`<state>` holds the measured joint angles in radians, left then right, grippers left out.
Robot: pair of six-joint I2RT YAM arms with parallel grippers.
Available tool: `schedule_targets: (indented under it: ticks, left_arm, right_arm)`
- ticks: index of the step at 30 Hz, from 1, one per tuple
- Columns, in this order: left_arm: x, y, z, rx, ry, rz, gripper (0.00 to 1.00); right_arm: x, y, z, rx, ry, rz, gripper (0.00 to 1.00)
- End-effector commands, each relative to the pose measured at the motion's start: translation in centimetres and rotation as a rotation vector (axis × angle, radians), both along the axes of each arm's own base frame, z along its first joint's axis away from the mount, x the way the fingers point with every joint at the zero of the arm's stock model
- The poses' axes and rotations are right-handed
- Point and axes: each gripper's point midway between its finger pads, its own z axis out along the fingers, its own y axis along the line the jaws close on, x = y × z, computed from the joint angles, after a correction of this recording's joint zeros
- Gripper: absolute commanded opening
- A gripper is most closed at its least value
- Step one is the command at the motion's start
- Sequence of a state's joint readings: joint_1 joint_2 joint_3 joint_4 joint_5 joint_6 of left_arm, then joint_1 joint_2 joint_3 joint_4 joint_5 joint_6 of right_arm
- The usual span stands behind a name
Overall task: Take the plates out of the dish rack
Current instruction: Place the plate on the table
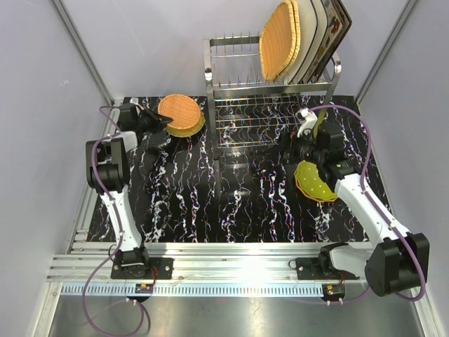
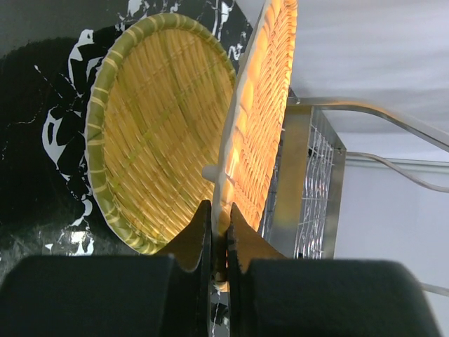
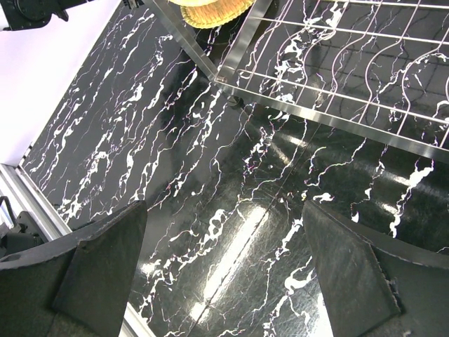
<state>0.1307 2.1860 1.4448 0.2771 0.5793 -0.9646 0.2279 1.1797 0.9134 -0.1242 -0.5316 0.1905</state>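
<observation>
The steel dish rack (image 1: 270, 105) stands at the back centre. A squarish orange woven plate (image 1: 279, 38), cream square plates (image 1: 312, 31) and a flower-patterned one (image 1: 338, 28) stand upright on its top right. My left gripper (image 1: 160, 121) is shut on the rim of a round orange woven plate (image 2: 263, 119), held nearly flat just above a green-rimmed woven plate (image 2: 154, 126) lying on the table left of the rack. My right gripper (image 3: 224, 260) is open and empty over the table beside the rack's lower shelf (image 3: 337, 70). A lime-green dotted plate (image 1: 314, 181) lies by the right arm.
The black marbled table (image 1: 182, 203) has grey walls at the back and sides. A metal rail (image 1: 224, 270) runs along the near edge. The rack's legs and grid shelf stand just left of my right gripper (image 1: 289, 149).
</observation>
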Motion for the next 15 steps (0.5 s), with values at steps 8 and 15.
schedule_targets:
  ticks: [8, 15]
  left_arm:
    - [1.9, -0.7, 1.4, 0.014, -0.056, -0.014, 0.07]
    - [1.7, -1.1, 0.7, 0.019, -0.025, -0.025, 0.25]
  right_arm:
    - [1.0, -0.4, 1.3, 0.007, -0.043, -0.023, 1.00]
    - [1.0, -0.5, 1.4, 0.009, -0.044, -0.023, 1.00]
